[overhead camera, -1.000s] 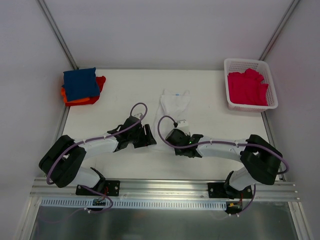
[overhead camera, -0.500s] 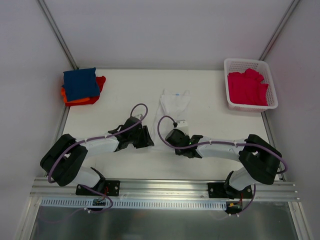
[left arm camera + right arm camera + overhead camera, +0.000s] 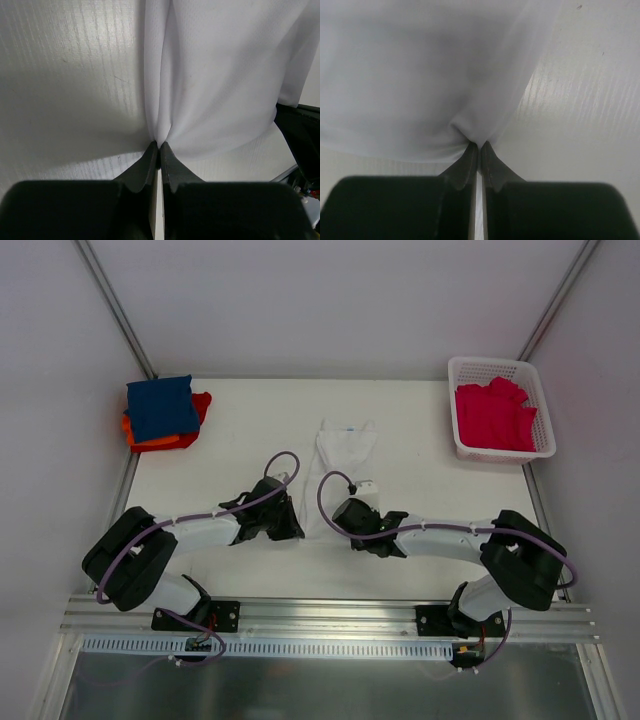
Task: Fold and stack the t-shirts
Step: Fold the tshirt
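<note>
A white t-shirt [image 3: 338,455] lies folded lengthwise as a narrow strip in the middle of the table, its neck label at the far end. My left gripper [image 3: 297,525] is shut on the shirt's near left corner [image 3: 159,142], the cloth puckered at the tips. My right gripper [image 3: 343,520] is shut on the near right corner [image 3: 479,144] in the same way. A navy blue t-shirt [image 3: 160,406] lies folded on an orange-red one [image 3: 172,439] at the far left. Crimson-pink t-shirts [image 3: 494,416] fill the basket.
The white lattice basket [image 3: 539,436] stands at the far right corner of the table. Metal frame posts run along both back corners, and the rail with the arm bases lies along the near edge.
Both grippers have closed from open onto the white shirt's near corners. The shirt's near end has stayed about as wide between them.
</note>
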Controlling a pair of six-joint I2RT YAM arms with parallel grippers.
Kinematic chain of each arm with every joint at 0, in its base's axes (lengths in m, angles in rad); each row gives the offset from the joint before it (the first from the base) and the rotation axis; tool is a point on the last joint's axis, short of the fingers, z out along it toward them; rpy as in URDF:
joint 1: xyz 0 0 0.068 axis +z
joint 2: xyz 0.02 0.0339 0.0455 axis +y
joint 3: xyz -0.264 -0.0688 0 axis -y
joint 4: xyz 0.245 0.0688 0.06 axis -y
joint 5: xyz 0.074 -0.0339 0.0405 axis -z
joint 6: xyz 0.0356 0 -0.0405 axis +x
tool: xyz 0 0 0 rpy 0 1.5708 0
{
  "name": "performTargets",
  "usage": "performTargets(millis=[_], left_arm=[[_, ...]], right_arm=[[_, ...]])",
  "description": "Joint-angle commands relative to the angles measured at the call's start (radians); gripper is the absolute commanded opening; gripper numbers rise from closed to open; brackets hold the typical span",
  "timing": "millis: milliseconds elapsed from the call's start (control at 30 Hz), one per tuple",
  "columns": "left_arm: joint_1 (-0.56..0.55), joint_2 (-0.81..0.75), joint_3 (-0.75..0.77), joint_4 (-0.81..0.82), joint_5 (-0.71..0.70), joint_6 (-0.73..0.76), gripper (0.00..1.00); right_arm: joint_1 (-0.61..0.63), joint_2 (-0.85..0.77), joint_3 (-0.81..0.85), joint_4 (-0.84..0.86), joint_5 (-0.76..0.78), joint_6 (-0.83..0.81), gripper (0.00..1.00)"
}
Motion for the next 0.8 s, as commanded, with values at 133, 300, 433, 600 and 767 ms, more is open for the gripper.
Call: performTargets(millis=[133, 300, 433, 600, 767], left_arm=[[-0.022, -0.032, 0.002, -0.079, -0.016, 0.001, 0.0], [-0.03, -0.075, 0.044, -0.09, -0.027, 0.007, 0.0], [-0.031, -0.108, 0.074, -0.136, -0.034, 0.013, 0.0], [-0.031, -0.15, 0.132, -0.173, -0.053, 0.028, 0.0], [-0.031, -0.162, 0.195, -0.199, -0.068, 0.044, 0.0]], right_arm=[[0.015, -0.068, -0.028, -0.081, 0.014, 0.03, 0.0], [0.026, -0.113, -0.008, -0.124, 0.037, 0.028, 0.0], [0.032, -0.167, 0.015, -0.165, 0.061, 0.019, 0.0], [0.033, -0.21, 0.05, -0.202, 0.092, -0.005, 0.0], [0.035, -0.226, 0.087, -0.227, 0.123, -0.036, 0.0]])
